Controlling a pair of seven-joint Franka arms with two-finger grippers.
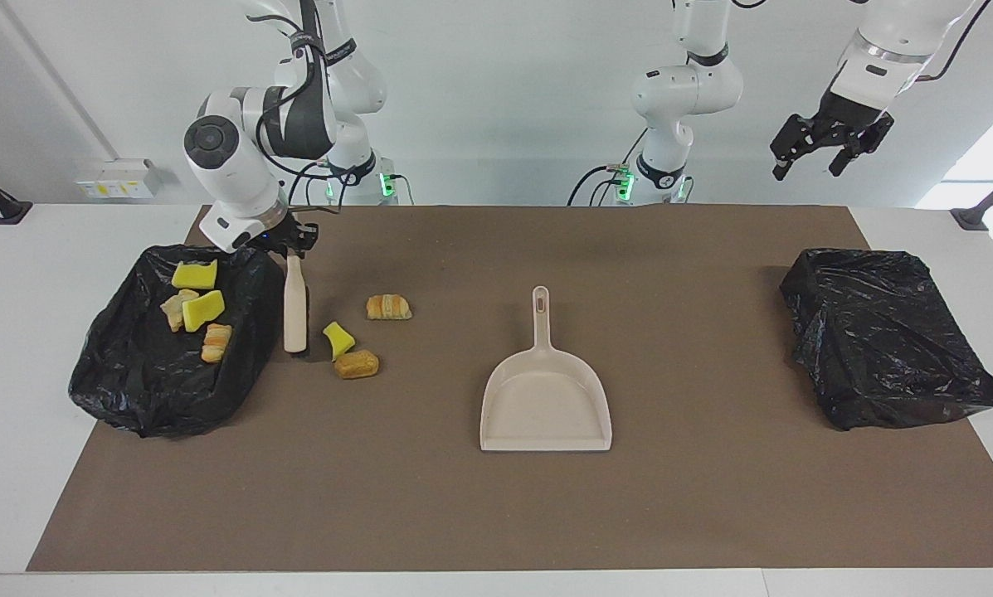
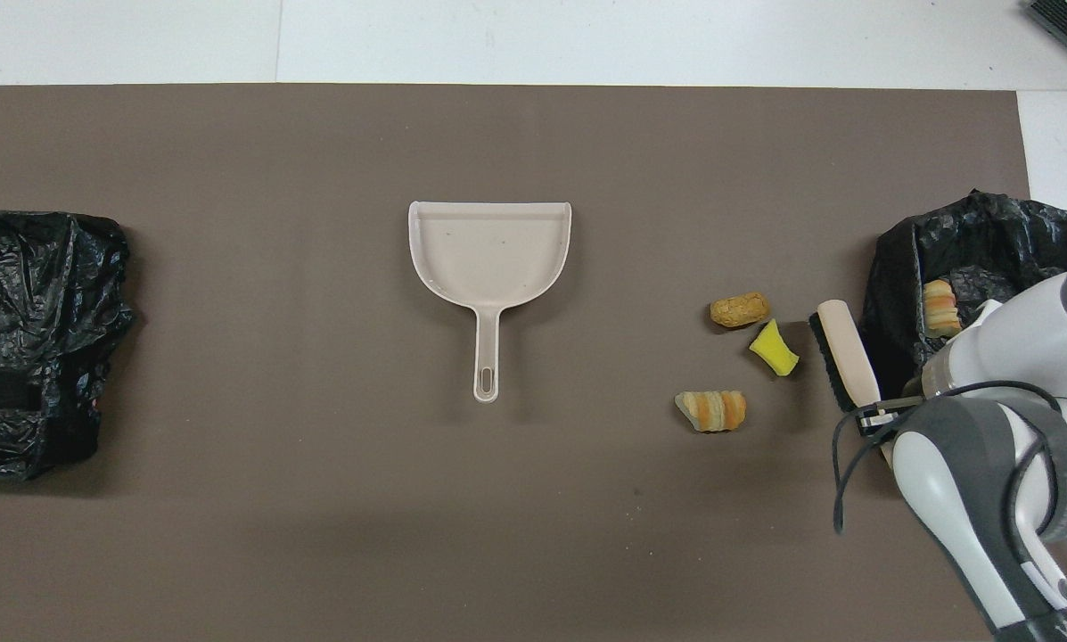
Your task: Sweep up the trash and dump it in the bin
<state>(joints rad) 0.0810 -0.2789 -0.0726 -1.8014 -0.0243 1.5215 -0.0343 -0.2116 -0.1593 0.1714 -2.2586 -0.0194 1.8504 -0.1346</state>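
My right gripper [image 1: 294,253] is shut on the top of the beige-handled brush [image 1: 294,303], whose black bristles hang just above the brown mat. The brush [image 2: 843,354] is between the bag-lined bin [image 1: 251,278] and three loose bits of trash. These are a yellow sponge chunk [image 1: 338,339] right beside the bristles, a golden-brown lump [image 1: 357,364] and a striped bread piece [image 1: 389,308]. Several more bits [image 1: 202,308] lie in that bin [image 2: 988,234]. The beige dustpan [image 1: 546,398] lies mid-mat, apart from everything. My left gripper [image 1: 806,172] waits open, high over the left arm's end.
A second bin wrapped in a black bag [image 1: 886,340] sits at the left arm's end of the mat. The dustpan's handle [image 2: 487,357] points toward the robots. The right arm's elbow hangs over the mat's near corner beside the trash-filled bin.
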